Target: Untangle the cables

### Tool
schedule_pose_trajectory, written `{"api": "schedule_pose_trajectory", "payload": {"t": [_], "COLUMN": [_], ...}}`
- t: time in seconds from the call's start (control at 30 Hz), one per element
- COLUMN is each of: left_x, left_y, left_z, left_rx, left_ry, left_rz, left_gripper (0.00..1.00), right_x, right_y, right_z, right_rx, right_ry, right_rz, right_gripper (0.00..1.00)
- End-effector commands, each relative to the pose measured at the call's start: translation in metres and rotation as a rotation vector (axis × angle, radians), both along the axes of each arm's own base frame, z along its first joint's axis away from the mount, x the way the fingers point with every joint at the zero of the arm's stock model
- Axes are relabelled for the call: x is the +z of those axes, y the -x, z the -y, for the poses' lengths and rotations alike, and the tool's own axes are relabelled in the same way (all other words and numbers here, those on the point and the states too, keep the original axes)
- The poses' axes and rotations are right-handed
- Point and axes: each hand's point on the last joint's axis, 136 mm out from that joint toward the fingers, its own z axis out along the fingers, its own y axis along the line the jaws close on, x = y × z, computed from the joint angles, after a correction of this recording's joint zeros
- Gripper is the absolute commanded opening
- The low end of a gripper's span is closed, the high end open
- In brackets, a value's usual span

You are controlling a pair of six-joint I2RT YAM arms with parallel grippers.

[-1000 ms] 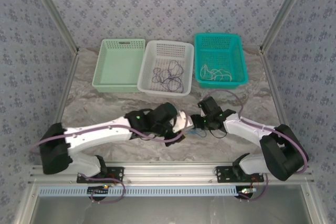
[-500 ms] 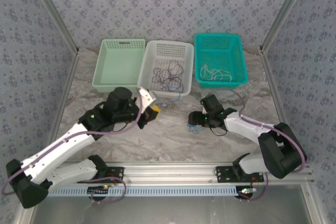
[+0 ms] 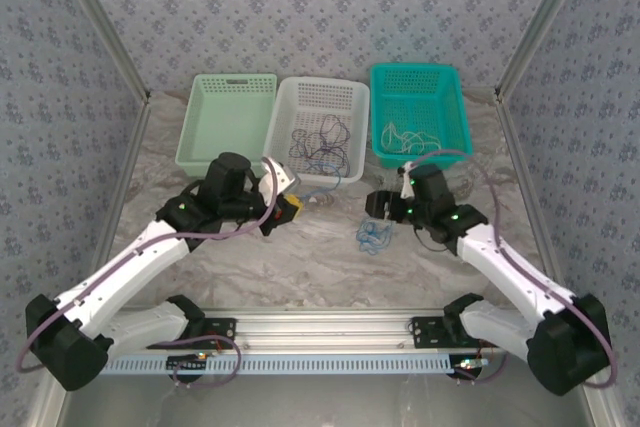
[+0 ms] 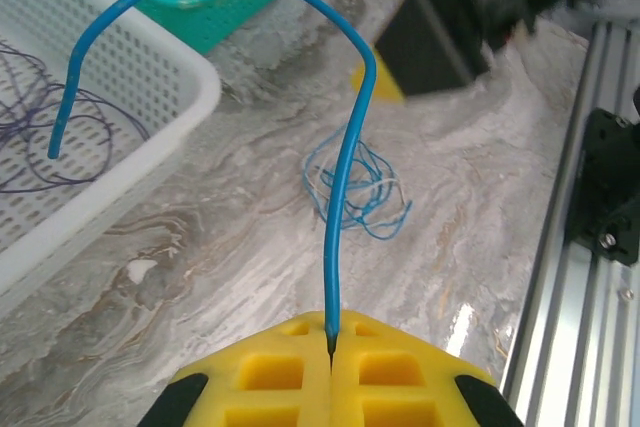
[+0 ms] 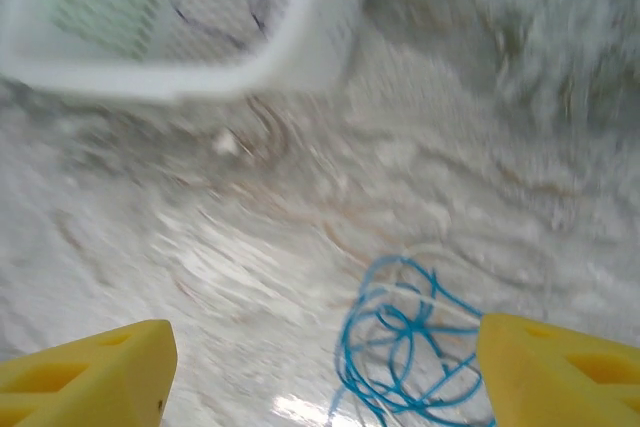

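Though near white basket (image 3: 363, 127) (marble (image 3: 345, 215) between), cables (image 3: 372, 237)

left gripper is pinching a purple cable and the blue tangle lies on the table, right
Not quite. The cable pinched in the left gripper is blue, not purple; the left wrist view shows it. The blue tangle does lie on the table.

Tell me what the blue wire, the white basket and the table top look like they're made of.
The blue wire: probably plastic-coated metal, smooth; it holds a stiff arch on its own.
The white basket: moulded plastic, matte, with a grid of small holes.
The table top: looks like grey-veined marble with a sheen, possibly a printed sheet.
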Motion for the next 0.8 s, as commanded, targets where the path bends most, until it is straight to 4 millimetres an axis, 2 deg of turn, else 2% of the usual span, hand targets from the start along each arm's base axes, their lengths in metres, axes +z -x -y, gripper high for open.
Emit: {"api": "schedule_pose_trajectory", "payload": {"t": [0.0,0.07,0.2,0.3,0.5,0.6,0.77], "left_x": [0.006,0.001,-0.014,-0.021,-0.026,-0.025,-0.025], "left_y": [0.015,0.019,0.026,0.025,0.028,0.031,0.033], "left_z": [0.010,0.014,0.020,0.023,0.024,0.026,0.029], "left_rx": [-0.096,-0.116,-0.153,-0.155,-0.177,-0.192,-0.209], "left_ry": [0.005,-0.019,-0.090,-0.126,-0.158,-0.162,-0.168], "left_rz": [-0.001,-0.009,-0.034,-0.039,-0.055,-0.051,-0.055], "left_gripper": [0.00,0.00,0.00,0.00,0.00,0.00,0.00], "right_x": [0.023,0.041,0.072,0.082,0.079,0.065,0.054], "right_y": [0.005,0.000,-0.004,-0.002,0.010,0.021,0.031], "right_z": [0.003,0.002,-0.016,-0.032,-0.060,-0.074,-0.098], "right_rx": [0.077,0.111,0.253,0.371,0.574,0.659,0.770], "right_ry": [-0.057,-0.092,-0.100,-0.123,-0.135,-0.126,-0.132], "right_rz": [0.004,0.043,0.088,0.076,0.049,-0.015,-0.050], "right_gripper": [0.80,0.79,0.79,0.78,0.76,0.75,0.73]}}
